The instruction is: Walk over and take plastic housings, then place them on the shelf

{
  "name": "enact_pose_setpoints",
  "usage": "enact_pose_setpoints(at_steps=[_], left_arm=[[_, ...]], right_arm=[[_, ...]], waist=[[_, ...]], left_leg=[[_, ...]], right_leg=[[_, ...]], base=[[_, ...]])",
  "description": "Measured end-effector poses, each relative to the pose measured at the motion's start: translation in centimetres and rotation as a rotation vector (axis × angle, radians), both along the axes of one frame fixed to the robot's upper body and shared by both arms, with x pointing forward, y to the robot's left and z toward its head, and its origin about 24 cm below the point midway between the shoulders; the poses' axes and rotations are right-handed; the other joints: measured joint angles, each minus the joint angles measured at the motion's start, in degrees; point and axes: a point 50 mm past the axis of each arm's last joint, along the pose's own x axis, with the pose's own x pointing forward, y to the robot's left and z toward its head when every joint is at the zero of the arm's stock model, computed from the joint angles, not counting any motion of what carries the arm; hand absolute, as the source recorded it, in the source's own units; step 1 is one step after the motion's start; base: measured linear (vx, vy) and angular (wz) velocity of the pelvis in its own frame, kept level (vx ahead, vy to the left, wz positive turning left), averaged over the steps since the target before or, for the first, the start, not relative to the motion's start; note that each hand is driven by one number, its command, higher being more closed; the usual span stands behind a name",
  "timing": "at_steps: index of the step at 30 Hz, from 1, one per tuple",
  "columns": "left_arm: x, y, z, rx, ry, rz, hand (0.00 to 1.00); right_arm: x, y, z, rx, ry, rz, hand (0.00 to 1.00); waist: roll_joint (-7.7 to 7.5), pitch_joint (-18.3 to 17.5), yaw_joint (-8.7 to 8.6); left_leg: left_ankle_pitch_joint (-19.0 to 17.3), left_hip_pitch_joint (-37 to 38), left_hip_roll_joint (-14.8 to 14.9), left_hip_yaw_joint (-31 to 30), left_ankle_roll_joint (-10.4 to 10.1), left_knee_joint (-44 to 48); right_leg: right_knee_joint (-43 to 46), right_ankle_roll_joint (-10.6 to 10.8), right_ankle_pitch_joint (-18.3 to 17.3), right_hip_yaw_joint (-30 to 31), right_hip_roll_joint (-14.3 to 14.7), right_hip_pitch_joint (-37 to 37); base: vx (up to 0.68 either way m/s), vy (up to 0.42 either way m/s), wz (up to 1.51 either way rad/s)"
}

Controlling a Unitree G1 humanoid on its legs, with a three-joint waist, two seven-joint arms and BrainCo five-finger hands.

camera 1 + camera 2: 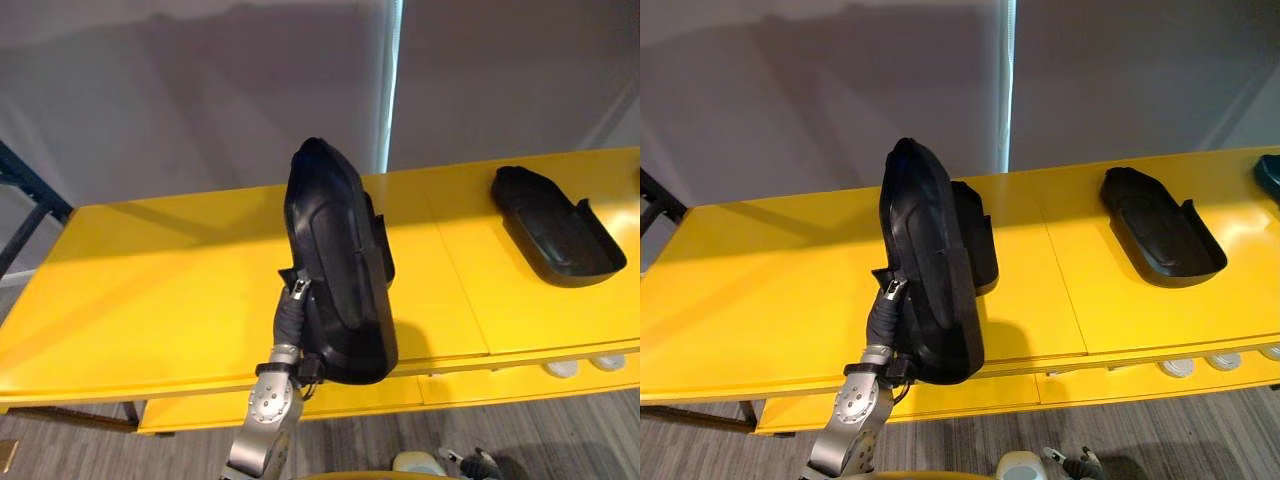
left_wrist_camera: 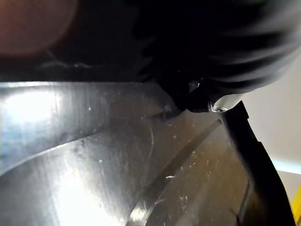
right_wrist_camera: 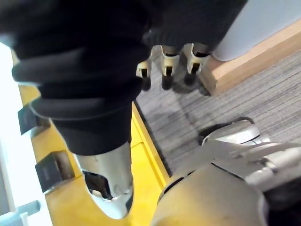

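Housing (image 1: pixel 335 270) stands upright over the yellow tabletop (image 1: pixel 150 290), gripped by my left hand (image 1: pixel 292 312). My right hand (image 3: pixel 165 61) hangs relaxed, empty.

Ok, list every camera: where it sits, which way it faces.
Left eye view: on the head, looking down at the yellow shelf; the left hand reaches in from below, at the held housing's left edge.
Right eye view: same head, slightly aside; shares that scene, including the lying housing.
Left wrist view: on the left wrist, facing the held housing's surface close up, past its dark cover.
Right wrist view: on the right wrist, facing the grey floor and shelf edge; the right hand hangs empty.
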Motion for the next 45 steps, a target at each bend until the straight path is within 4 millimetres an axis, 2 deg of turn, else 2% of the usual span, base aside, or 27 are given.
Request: enact_pose_setpoints(at_steps=[1, 2, 3, 4, 5, 6, 7, 8, 10, 11, 13, 14, 15, 16, 17, 18, 19, 20, 21, 22, 23, 25, 26, 30, 37, 42, 45], left_arm=[[0.2, -0.1, 0.3, -0.005, -0.011, -0.003, 1.00], [0.2, -0.3, 0.4, -0.012, -0.014, -0.008, 1.00], [0.2, -0.8, 0.5, -0.028, -0.014, -0.026, 1.00], [0.2, -1.0, 0.5, -0.034, -0.017, -0.035, 1.00], [0.4, -1.3, 0.9, -0.038, -0.032, -0.049, 1.00], [0.6, -1.5, 1.2, -0.041, -0.045, -0.058, 1.00], [0.7, -1.7, 1.4, -0.042, -0.053, -0.066, 1.00], [0.9, -2.5, 2.0, -0.059, -0.075, -0.090, 1.00], [1.1, -2.9, 2.4, -0.052, -0.096, -0.114, 1.00], [1.1, -3.3, 2.7, -0.043, -0.112, -0.144, 1.00], [1.2, -3.1, 2.6, -0.024, -0.116, -0.150, 1.00], [1.2, -2.8, 2.5, -0.010, -0.114, -0.147, 1.00], [1.3, -2.5, 2.4, 0.000, -0.112, -0.139, 1.00], [1.2, -2.4, 2.3, 0.002, -0.110, -0.135, 1.00], [1.3, -1.9, 2.1, 0.009, -0.104, -0.114, 1.00], [1.4, -1.6, 1.8, 0.015, -0.094, -0.099, 1.00], [1.5, -1.6, 1.8, 0.015, -0.094, -0.099, 1.00], [1.5, -1.7, 2.0, 0.018, -0.101, -0.100, 1.00], [1.5, -1.8, 2.1, 0.035, -0.118, -0.099, 1.00], [1.5, -1.9, 2.2, 0.039, -0.123, -0.100, 1.00], [1.4, -2.0, 2.4, 0.037, -0.131, -0.103, 1.00], [1.5, -2.2, 2.6, 0.040, -0.142, -0.094, 1.00], [1.5, -2.0, 2.7, 0.055, -0.148, -0.086, 1.00], [2.0, -0.5, 2.8, 0.071, -0.154, -0.019, 1.00], [2.7, 3.6, 2.5, 0.186, -0.151, 0.164, 1.00], [4.7, 8.6, -0.2, 0.396, 0.007, 0.348, 1.00], [5.8, 10.7, -0.8, 0.479, 0.076, 0.396, 1.00]], right_arm=[[-0.2, 0.3, -0.2, 0.012, 0.012, -0.007, 0.00], [-0.4, 0.4, -0.2, 0.013, 0.025, -0.003, 0.00], [-0.4, 0.0, -0.2, 0.005, 0.034, 0.000, 0.00], [-0.3, -0.2, -0.2, 0.000, 0.033, 0.002, 0.00], [0.1, -0.7, 0.0, -0.014, 0.025, 0.007, 0.00], [0.2, -0.8, 0.0, -0.019, 0.022, 0.013, 0.00], [0.3, -0.9, 0.1, -0.023, 0.021, 0.018, 0.00], [0.3, -1.4, 0.2, -0.040, 0.027, 0.026, 0.00], [0.0, -0.8, 0.0, -0.027, 0.032, 0.022, 0.00], [-0.6, 0.0, -0.3, -0.017, 0.050, -0.006, 0.00], [-0.8, 0.6, -0.5, -0.002, 0.064, 0.000, 0.00], [-0.6, 0.9, -0.5, 0.003, 0.063, 0.014, 0.00], [0.1, 0.6, -0.3, -0.012, 0.046, 0.040, 0.00], [0.4, 0.3, -0.2, -0.022, 0.043, 0.060, 0.00], [1.2, -0.1, 0.0, -0.039, 0.027, 0.094, 0.00], [1.6, 0.3, 0.1, -0.040, 0.017, 0.127, 0.00], [1.8, 0.5, 0.1, -0.040, 0.012, 0.137, 0.00], [1.9, 0.6, 0.1, -0.037, 0.013, 0.153, 0.00], [1.8, 0.8, 0.0, -0.028, 0.015, 0.156, 0.00], [1.7, 0.9, 0.0, -0.024, 0.014, 0.157, 0.00], [1.4, 1.0, -0.1, -0.015, 0.017, 0.154, 0.00], [1.5, 0.3, 0.1, -0.029, 0.006, 0.144, 0.00], [1.6, 0.1, 0.2, -0.032, 0.003, 0.140, 0.00], [1.4, 0.5, 0.1, -0.023, 0.002, 0.132, 0.00], [0.7, 0.6, 0.0, -0.020, 0.012, 0.127, 0.00], [0.5, 0.7, 0.0, -0.017, 0.017, 0.131, 0.00], [0.6, 0.7, 0.0, -0.013, 0.012, 0.116, 0.00]], waist=[[-0.65, 0.37, 0.17], [-0.65, 0.37, 0.06], [-1.53, 0.74, -0.36], [-1.56, 0.73, -0.49], [-1.41, 0.64, -1.46], [-1.17, 0.51, -1.51], [-0.90, 0.43, -1.45], [0.86, -0.48, -1.43], [0.38, -0.46, -1.80], [-0.98, -0.44, -1.65], [-2.53, -0.81, -1.04], [-2.84, -1.09, -0.99], [-2.02, -1.20, -0.54], [-1.72, -1.33, 0.06], [-0.98, -0.66, 0.74], [-1.13, -0.58, -0.05], [-1.11, -0.57, -0.24], [-0.96, -0.49, -0.46], [-0.94, -0.47, -0.58], [-1.04, -0.46, -1.10], [-1.67, -0.62, -1.43], [0.79, 0.49, -1.30], [1.24, 0.57, -1.16], [0.34, 0.40, -0.97], [-0.16, -0.41, 0.25], [-0.31, -0.76, 0.21], [-0.31, -0.76, -0.04]], left_leg=[[-3.48, -3.64, 3.75, 4.52, -0.52, 8.09], [-5.66, -4.66, 8.46, 8.98, 1.72, 13.03], [-6.52, -5.09, 13.91, 11.75, 1.48, 15.81], [-6.37, -5.03, 15.50, 11.76, 1.22, 15.50], [-4.42, -4.81, 18.29, 10.21, -1.40, 11.78], [-1.70, -4.72, 19.18, 7.43, -2.53, 7.99], [1.37, -4.55, 19.48, 5.28, -2.24, 5.55], [9.17, -4.43, 19.70, -1.66, -4.75, 3.07], [4.10, -5.51, 18.20, -4.81, -8.71, 4.71], [0.60, -6.80, 16.62, -5.87, -8.90, 6.36], [-1.21, -7.93, 14.84, -5.95, -7.49, 7.79], [-2.00, -8.41, 13.58, -5.16, -6.22, 7.90], [-2.57, -8.27, 12.40, -3.21, -4.71, 6.05], [-2.03, -7.39, 11.82, -1.48, -3.88, 4.31], [-0.33, -4.64, 10.60, 1.73, -2.36, 0.07], [1.21, -2.10, 8.59, 3.18, -0.84, -3.69], [1.38, -1.53, 8.19, 3.71, -0.61, -4.47], [1.53, -0.53, 7.44, 4.69, -0.26, -5.42], [1.72, -0.45, 6.30, 4.74, 0.20, -5.80], [1.87, -0.52, 5.61, 4.55, 0.44, -5.95], [2.06, -0.56, 3.95, 4.03, 0.75, -6.22], [2.63, -0.76, 3.74, 0.82, 1.28, -6.70], [3.16, -0.33, 3.56, 0.60, 1.24, -7.75], [5.03, 2.29, 3.10, 0.07, 0.79, -11.84], [8.46, 4.96, 2.68, 0.15, 0.44, -18.52], [8.59, 4.52, 2.52, 1.20, 0.47, -18.67], [8.74, 3.85, 2.36, 1.31, 0.55, -18.68]], right_leg=[[-0.40, 0.26, 0.26, -0.77, -0.67, -0.07], [0.09, 0.25, 0.26, -1.25, -1.16, -0.30], [1.04, 0.35, 0.31, -1.43, -2.75, -0.84], [1.16, 0.63, 0.48, -1.41, -3.67, -1.06], [1.02, 2.13, 1.35, -1.58, -5.75, -1.44], [0.98, 3.32, 2.03, -1.74, -6.85, -1.99], [0.80, 4.08, 2.46, -1.77, -7.23, -2.25], [-0.63, 7.91, 3.45, -2.98, -7.93, -2.13], [-2.99, 10.11, 5.79, -4.23, -9.91, -0.48], [-6.10, 10.69, 9.31, -6.71, -11.39, 1.68], [-8.20, 9.94, 14.01, -8.17, -12.88, 2.07], [-7.95, 7.50, 17.63, -8.32, -14.01, 0.87], [-6.37, -1.45, 22.55, -10.56, -14.58, -2.71], [-6.21, -5.94, 25.00, -11.66, -14.80, -4.08], [1.60, -6.13, 19.62, -11.74, -14.69, -8.05], [10.60, -3.18, 10.08, -11.53, -11.60, -9.76], [12.33, -1.93, 7.52, -10.98, -9.50, -9.71], [13.26, -0.95, 3.37, -9.44, -3.78, -9.06], [10.57, -1.10, 0.50, -9.20, 1.33, -7.78], [8.28, -1.45, -0.12, -8.83, 2.80, -7.03], [2.16, -2.85, -0.94, -5.25, 4.97, -5.04], [-1.22, -2.75, 2.07, -1.20, 6.69, -3.43], [-2.53, -2.75, 2.91, -1.61, 6.80, -2.75], [-4.44, -2.93, 3.43, -2.19, 7.29, -0.89], [-12.00, -2.68, 7.82, -2.29, 9.15, 2.49], [-16.32, -2.48, 10.43, -1.12, 9.57, 3.39], [-18.00, -2.59, 11.49, -0.82, 9.73, 3.14]], base=[[0.00, 0.037, 0.27], [-0.01, 0.088, 0.38], [-0.03, 0.122, 0.28], [-0.03, 0.211, 0.30], [-0.01, 0.290, 0.16], [-0.01, 0.324, 0.11], [-0.01, 0.459, -0.02], [-0.01, 0.424, 0.00], [-0.02, 0.477, 0.37], [-0.05, 0.478, 0.59], [-0.06, 0.386, 0.26], [-0.14, 0.519, -0.21], [-0.15, 0.536, -0.45], [-0.14, 0.548, -0.97], [-0.07, 0.381, -0.93], [-0.07, 0.336, -0.74], [-0.07, 0.241, -0.40], [-0.06, 0.188, -0.23], [-0.05, 0.161, -0.14], [-0.02, 0.121, 0.15], [0.01, 0.094, 0.13], [0.01, 0.083, 0.03], [-0.02, 0.046, 0.06], [-0.04, -0.018, 0.05], [-0.02, -0.020, 0.00], [-0.03, 0.001, -0.11], [-0.03, 0.000, -0.05]])
